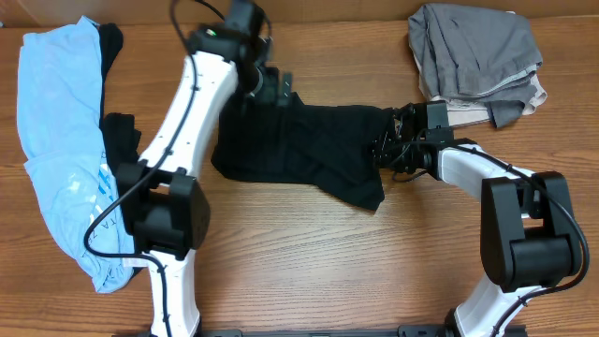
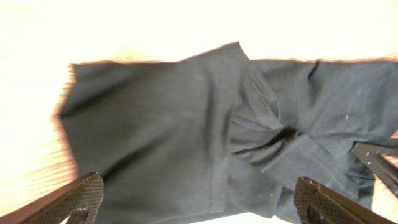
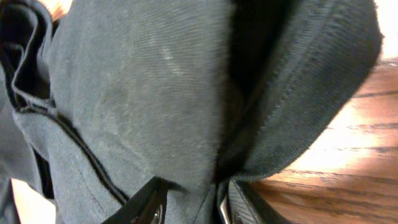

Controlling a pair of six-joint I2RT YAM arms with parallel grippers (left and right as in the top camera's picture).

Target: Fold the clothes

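Note:
A black garment lies crumpled on the middle of the wooden table. My left gripper hovers over its far left corner. In the left wrist view the fingers are spread wide and hold nothing, with the dark cloth below and beyond them. My right gripper is at the garment's right edge. In the right wrist view its fingers are part open around a thick fold of the black cloth, which fills most of the view.
A light blue garment lies along the left edge, with another dark piece partly under it. A grey garment lies bunched at the far right corner. Bare wooden table shows in front.

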